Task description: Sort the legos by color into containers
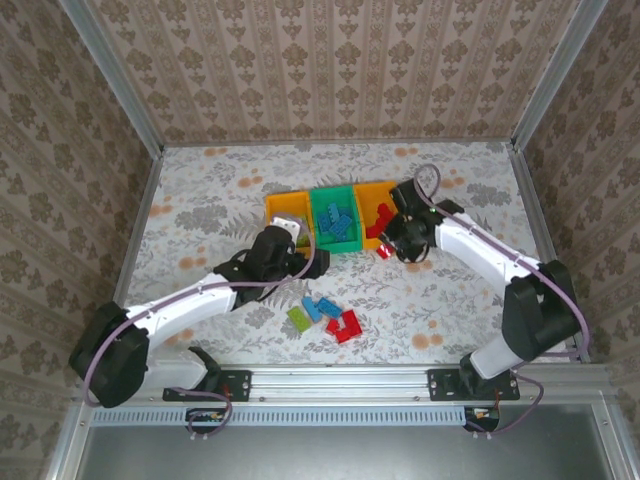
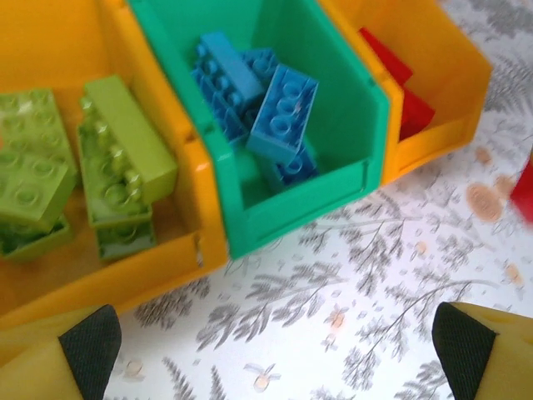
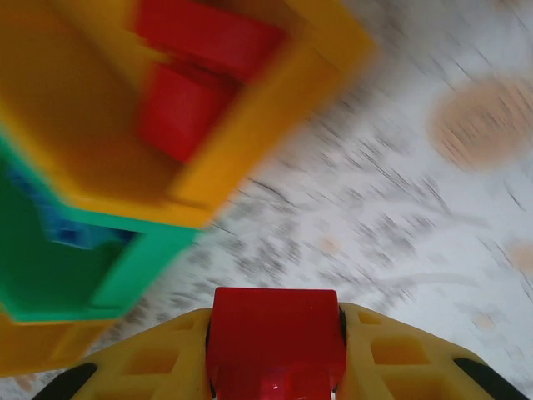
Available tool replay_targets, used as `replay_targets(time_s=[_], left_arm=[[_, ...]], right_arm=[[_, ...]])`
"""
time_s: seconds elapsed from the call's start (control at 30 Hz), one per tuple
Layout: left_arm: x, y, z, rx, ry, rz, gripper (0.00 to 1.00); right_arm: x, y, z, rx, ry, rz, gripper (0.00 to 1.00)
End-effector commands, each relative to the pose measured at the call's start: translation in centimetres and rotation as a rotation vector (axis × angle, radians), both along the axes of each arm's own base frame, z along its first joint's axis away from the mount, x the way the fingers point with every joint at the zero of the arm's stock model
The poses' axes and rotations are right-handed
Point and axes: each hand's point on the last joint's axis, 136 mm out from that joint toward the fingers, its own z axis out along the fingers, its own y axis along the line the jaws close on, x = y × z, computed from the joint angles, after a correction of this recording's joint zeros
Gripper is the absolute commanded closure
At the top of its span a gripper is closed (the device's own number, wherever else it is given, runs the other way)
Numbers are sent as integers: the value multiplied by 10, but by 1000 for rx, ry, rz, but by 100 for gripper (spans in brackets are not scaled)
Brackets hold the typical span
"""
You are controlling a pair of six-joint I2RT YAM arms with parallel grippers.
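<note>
Table (image 1: 200,190), flowered cloth: three bins in a row across the middle

Left orange bin (image 2: 58,42) holds lime green bricks (image 2: 125,158); green bin (image 2: 333,75) between holds blue bricks (image 2: 283,112); right orange bin (image 2: 450,67) holds red bricks (image 2: 412,112). Scheme is therefore fixed: red belongs on the right

My right claw (image 1: 386,250) sits just in front of the right orange bin, low, near its front wall. Jaws pinched onto one red brick (image 3: 275,342), gripped on two opposite sides. Wrist view is blurred, so clearance over the rim cannot be read

My left claw (image 2: 275,358): jaws spread wide, nothing between them, hanging before the left and green bins

Unsorted, near my bases: one lime brick (image 1: 298,318), two blue bricks (image 1: 318,307), red cluster (image 1: 347,326), close together

Judgement: the held brick needs lifting over the wall, then release
</note>
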Motion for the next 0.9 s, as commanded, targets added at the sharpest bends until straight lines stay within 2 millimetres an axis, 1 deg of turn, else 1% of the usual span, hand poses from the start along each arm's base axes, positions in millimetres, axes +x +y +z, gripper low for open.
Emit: replay_targets(time_s=[0.0, 0.07, 0.13, 0.33, 0.47, 0.53, 0.6, 0.63, 0.67, 0.7, 0.77, 0.8, 0.87], left_arm=[[-12, 21, -16, 45, 51, 44, 0], [-19, 25, -21, 48, 62, 43, 0], [-26, 29, -25, 54, 70, 40, 0], [-39, 35, -36, 70, 93, 32, 0], [-44, 37, -42, 79, 113, 32, 0], [-45, 36, -43, 78, 118, 34, 0], [-46, 34, -42, 74, 118, 30, 0], [-47, 33, -42, 72, 118, 25, 0], [-48, 31, -40, 68, 116, 17, 0], [-51, 28, -41, 70, 118, 3, 0], [-56, 23, -43, 80, 116, -30, 0], [-59, 21, -46, 93, 116, -42, 0], [-64, 21, -51, 119, 117, -58, 0]], right_arm=[[31, -14, 12, -226, -69, 187, 68], [52, -16, 17, -314, -100, 243, 68], [71, -17, 16, -382, -116, 285, 68], [111, -22, -1, -513, -144, 348, 67], [128, -20, -9, -536, -174, 356, 65], [132, -17, -12, -534, -182, 357, 61], [135, -17, -14, -535, -183, 360, 59], [136, -17, -15, -537, -184, 361, 57], [137, -17, -15, -539, -186, 362, 49], [137, -18, -14, -539, -187, 359, 39], [138, -18, -10, -530, -198, 351, 26], [138, -17, -7, -522, -207, 350, 22], [136, -14, 3, -495, -238, 351, 20]])
